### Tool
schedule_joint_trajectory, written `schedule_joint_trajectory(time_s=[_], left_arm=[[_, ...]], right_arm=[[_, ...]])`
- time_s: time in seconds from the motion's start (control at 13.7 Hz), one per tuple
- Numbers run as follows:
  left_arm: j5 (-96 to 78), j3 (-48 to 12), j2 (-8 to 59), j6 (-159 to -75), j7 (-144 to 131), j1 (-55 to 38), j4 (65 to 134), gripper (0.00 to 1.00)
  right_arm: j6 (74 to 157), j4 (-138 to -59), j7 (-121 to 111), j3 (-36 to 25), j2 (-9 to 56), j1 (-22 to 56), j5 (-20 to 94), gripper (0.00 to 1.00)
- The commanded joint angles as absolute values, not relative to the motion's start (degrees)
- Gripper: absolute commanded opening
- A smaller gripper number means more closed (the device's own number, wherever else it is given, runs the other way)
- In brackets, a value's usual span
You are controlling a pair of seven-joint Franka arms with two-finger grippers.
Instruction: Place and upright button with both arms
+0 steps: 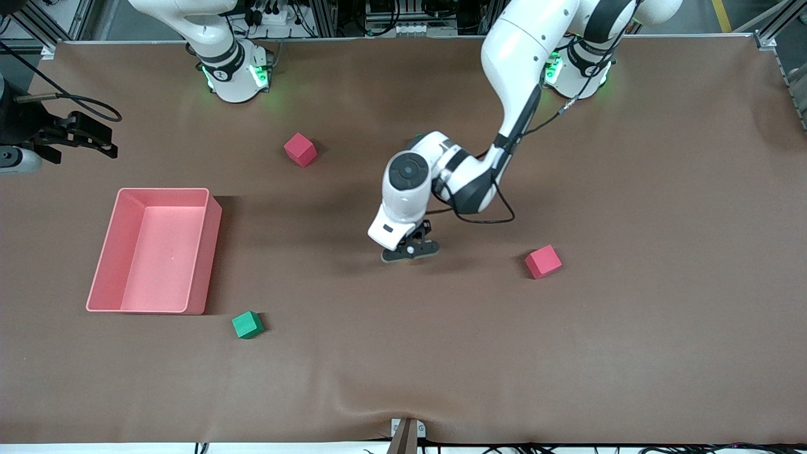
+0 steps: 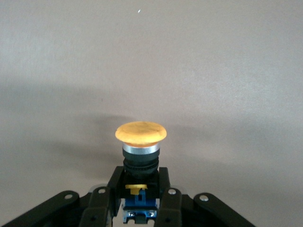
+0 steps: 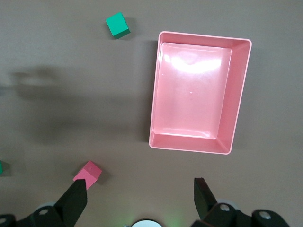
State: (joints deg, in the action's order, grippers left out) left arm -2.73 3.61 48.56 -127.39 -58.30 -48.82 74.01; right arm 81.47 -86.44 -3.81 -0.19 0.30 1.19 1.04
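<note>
I find the left gripper (image 2: 140, 208) low over mid-table, its 2 fingers (image 2: 166, 201) clamped on the button (image 2: 141, 142) (orange cap outward). The right gripper (image 3: 140, 201) waits spread wide, holding nothing, high above the pink tray (image 3: 191, 144).

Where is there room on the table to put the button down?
Bare cloth lies between the left end effector, shut on the button, and the near pink cube. It is more crowded by the pink tray and green cube.
</note>
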Motion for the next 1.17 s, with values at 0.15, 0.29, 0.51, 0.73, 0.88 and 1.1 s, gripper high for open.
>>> schedule_joint_trajectory(time_s=[0.15,0.29,0.51,0.73,0.88,1.1], left_arm=[[13.79,11.25,48.07,-126.91,-80.14,-60.11,74.79,0.00],[14.76,13.17,47.99,-124.82,-81.46,-63.01,74.79,0.00],[14.85,16.60,47.81,-120.18,-86.54,-67.22,74.71,0.00],[20.98,19.25,48.51,-116.65,-98.30,-73.20,75.14,0.00],[26.86,18.99,49.13,-115.84,-109.64,-75.48,75.32,0.00],[33.99,18.81,52.10,-115.58,-120.29,-79.53,75.41,0.00]], right_arm=[[80.60,-85.87,-4.22,-0.26,0.09,1.32,1.49,1.00],[80.60,-85.87,-4.22,-0.26,0.09,1.23,1.49,1.00],[80.42,-85.87,-4.22,-0.35,0.09,1.23,1.58,1.00],[80.42,-85.87,-4.22,-0.35,0.17,1.23,1.49,1.00],[80.42,-85.87,-4.22,-0.35,0.18,1.23,1.58,1.00],[80.42,-85.87,-4.22,-0.26,0.18,1.32,1.50,1.00]])
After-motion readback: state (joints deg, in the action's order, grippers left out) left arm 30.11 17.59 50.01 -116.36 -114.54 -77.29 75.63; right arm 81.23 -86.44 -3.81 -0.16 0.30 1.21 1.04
